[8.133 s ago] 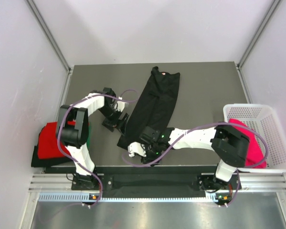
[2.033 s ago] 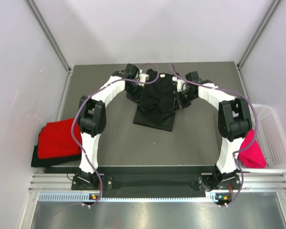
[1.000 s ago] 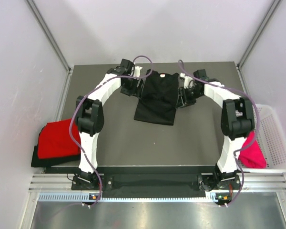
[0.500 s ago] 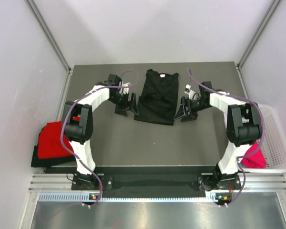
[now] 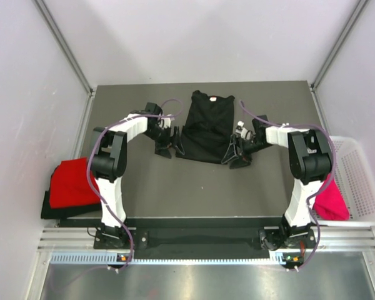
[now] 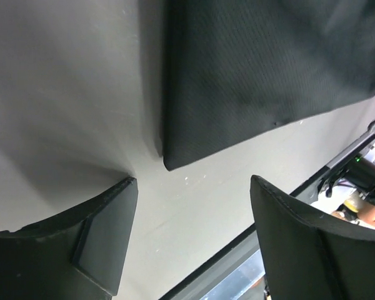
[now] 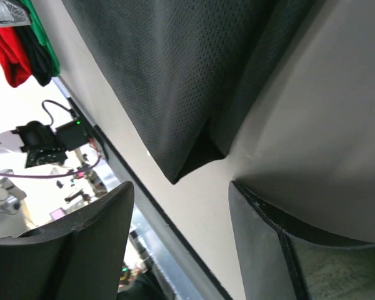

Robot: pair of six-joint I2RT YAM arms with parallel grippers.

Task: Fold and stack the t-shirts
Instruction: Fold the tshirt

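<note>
— so, how far along are they?
— partway, i'd say. the black t-shirt (image 5: pixel 206 125) lies folded into a compact rectangle in the upper middle of the frame, collar at the far end, flat on the table (image 5: pixel 175 187). it looks to need one more fold, near hem up toward the collar.
— and the arms?
— the left end effector (image 5: pixel 167 142) sits just beside the rectangle's lower left corner, the right end effector (image 5: pixel 235 154) just beside its lower right. both wrist views show the fingers spread apart, with only table and a corner of cloth between them; neither grips anything.
— what's finished, then?
— at the lower left of the frame there's a pile with the red t-shirt (image 5: pixel 72 181) on top, and the right wrist view catches a sliver of a green t-shirt (image 7: pixel 44 37) in it too. those look folded and stacked.
— anything left?
— the magenta-pink t-shirt (image 5: pixel 332 199) is bunched in the white basket (image 5: pixel 365 169) at the right, partly behind the right arm. my guess: finish the black one, carry it to the pile, then do the pink.
</note>
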